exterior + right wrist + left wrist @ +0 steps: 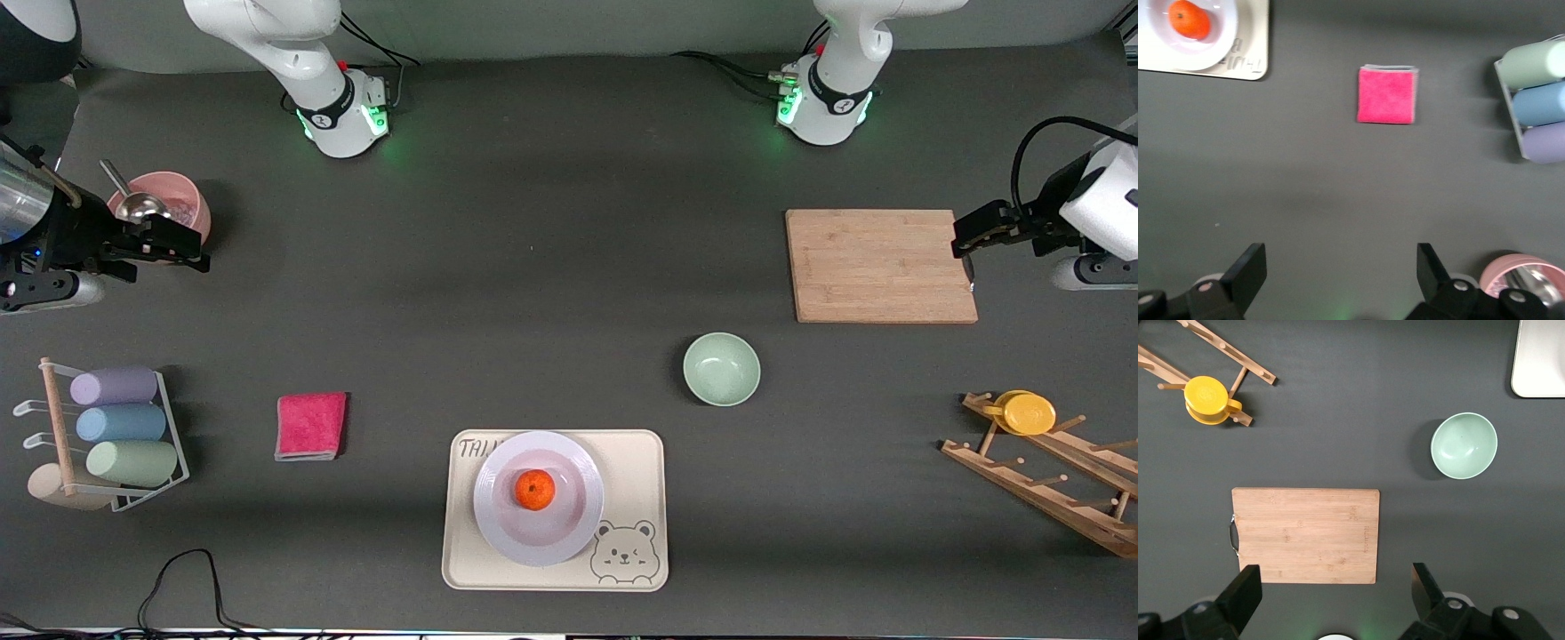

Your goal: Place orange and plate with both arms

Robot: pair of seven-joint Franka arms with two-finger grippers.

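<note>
My orange (535, 490) sits on the plate (538, 510) and the plate on the tray (640, 471), as the task would leave them, while my left gripper (969, 242) by the cutting board (880, 265) and right gripper (169, 247) by the pink bowl (191, 200) hang fingers apart, holding nothing.

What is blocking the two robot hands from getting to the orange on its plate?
Nothing visible. The orange sits uncovered on the plate on the tray. The left gripper hangs open above the cutting board, the right gripper open beside the pink bowl; bare table lies between.
</note>
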